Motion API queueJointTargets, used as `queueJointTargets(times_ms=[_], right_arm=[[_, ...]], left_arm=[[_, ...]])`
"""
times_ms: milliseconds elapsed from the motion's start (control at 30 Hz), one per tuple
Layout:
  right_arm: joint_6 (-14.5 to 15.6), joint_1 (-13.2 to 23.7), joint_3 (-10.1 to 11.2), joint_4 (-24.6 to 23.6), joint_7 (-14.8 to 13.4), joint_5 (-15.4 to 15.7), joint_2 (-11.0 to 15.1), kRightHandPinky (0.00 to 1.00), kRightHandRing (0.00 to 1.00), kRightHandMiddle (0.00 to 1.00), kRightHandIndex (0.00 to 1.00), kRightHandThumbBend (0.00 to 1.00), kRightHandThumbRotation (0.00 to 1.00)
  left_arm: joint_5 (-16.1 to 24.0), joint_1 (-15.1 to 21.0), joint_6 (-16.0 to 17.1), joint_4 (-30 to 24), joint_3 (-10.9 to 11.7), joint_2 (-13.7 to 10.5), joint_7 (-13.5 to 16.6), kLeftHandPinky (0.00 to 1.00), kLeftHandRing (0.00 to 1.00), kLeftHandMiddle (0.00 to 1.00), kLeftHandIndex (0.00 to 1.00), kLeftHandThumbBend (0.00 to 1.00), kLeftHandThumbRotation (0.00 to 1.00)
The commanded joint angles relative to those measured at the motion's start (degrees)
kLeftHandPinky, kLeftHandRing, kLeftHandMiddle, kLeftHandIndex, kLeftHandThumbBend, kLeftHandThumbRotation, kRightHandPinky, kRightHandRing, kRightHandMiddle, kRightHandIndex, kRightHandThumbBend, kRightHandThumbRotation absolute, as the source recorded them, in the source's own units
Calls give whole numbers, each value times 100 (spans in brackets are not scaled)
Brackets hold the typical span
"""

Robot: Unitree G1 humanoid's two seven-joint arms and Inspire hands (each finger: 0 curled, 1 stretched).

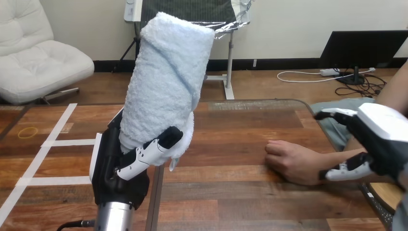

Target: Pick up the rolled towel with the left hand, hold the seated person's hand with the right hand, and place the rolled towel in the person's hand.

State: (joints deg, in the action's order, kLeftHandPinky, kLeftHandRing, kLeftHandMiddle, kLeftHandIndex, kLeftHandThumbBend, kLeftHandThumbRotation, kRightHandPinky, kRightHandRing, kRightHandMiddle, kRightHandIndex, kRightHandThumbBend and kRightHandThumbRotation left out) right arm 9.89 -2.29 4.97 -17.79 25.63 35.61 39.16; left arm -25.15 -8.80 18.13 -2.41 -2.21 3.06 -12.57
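A pale blue rolled towel [166, 82] stands upright and lifted above the table, with my left hand [120, 168] shut round its lower end. The person's hand [288, 161] rests on the table [240, 202] at the right as a loose fist, knuckles toward the middle. My right hand [380, 137] hovers at the person's wrist. Its fingers [334, 114] reach out straight above the forearm and its thumb [346, 169] lies along the near side. The hand is open and I cannot tell whether it touches the wrist.
The wooden table runs wide across the view, and its right edge [370, 197] passes under the person's forearm. A dark seam [156, 197] crosses the top near my left arm.
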Motion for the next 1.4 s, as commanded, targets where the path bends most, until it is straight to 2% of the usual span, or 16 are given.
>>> queueJointTargets(times_ms=[0,133,533,800,1033,1367], right_arm=[[53,512,-73,116,165,110,330,85,93,91,86,81,0],[53,597,-121,225,244,170,411,85,93,90,86,82,0],[246,872,-327,403,721,375,707,85,93,91,86,83,0],[470,1111,-566,433,1203,643,881,86,94,92,87,82,0],[666,1358,-757,483,1606,836,925,86,94,92,88,81,0],[748,1614,-995,708,1869,981,949,87,94,93,88,79,0]], left_arm=[[-82,264,33,-288,-101,246,-122,34,33,36,44,58,0],[-62,262,11,-294,-97,257,-101,33,32,36,44,57,0],[5,256,76,-251,-84,237,-127,33,33,36,44,55,0],[-15,248,61,-232,-62,229,-149,33,32,35,44,55,0],[-34,245,72,-184,-30,211,-185,32,32,35,44,54,0],[-135,199,29,-179,12,195,-266,31,32,35,44,55,0]])
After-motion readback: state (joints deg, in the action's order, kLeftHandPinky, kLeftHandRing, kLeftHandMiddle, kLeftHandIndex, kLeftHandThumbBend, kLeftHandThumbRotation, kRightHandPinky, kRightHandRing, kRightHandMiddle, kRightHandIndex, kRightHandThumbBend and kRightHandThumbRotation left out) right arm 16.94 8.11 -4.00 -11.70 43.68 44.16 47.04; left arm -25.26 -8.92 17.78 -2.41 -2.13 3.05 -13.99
